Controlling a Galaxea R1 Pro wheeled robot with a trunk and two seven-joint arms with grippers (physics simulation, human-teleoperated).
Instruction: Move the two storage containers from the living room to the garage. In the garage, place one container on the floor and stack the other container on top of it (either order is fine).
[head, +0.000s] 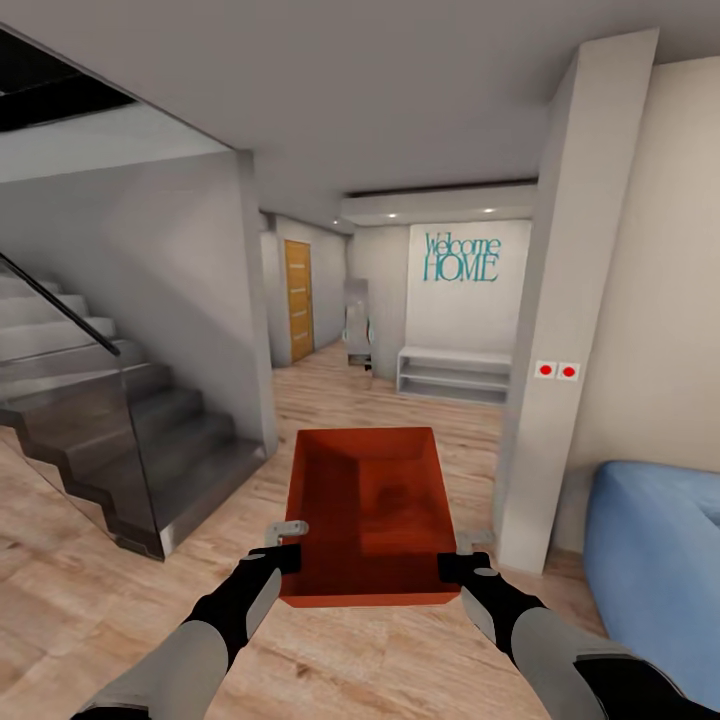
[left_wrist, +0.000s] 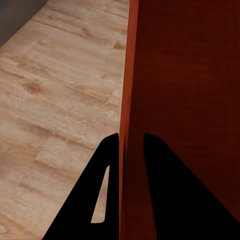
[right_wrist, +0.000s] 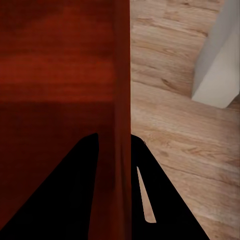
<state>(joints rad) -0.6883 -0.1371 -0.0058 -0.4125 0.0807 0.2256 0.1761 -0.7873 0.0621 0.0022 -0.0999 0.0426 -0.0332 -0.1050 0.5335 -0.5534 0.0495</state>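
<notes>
Light wood-plank flooring (head: 90, 590) runs under an orange-red storage container (head: 365, 515) held level in the air ahead of the robot, between a staircase (head: 120, 440) and a blue sofa (head: 655, 560). The left gripper (head: 285, 556) pinches the container's left wall, one of its fingers (left_wrist: 97, 200) outside and one inside. The right gripper (head: 455, 567) grips the right wall likewise.

A grey staircase (head: 130, 440) stands to the left of a teal "Welcome HOME" sign (head: 462, 258).

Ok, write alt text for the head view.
Both black grippers, left and right, clamp the side walls of an empty orange-red rectangular storage container held above light wood-plank floor. Ahead lies a hallway with grey stairs, a white pillar and a blue sofa.
</notes>
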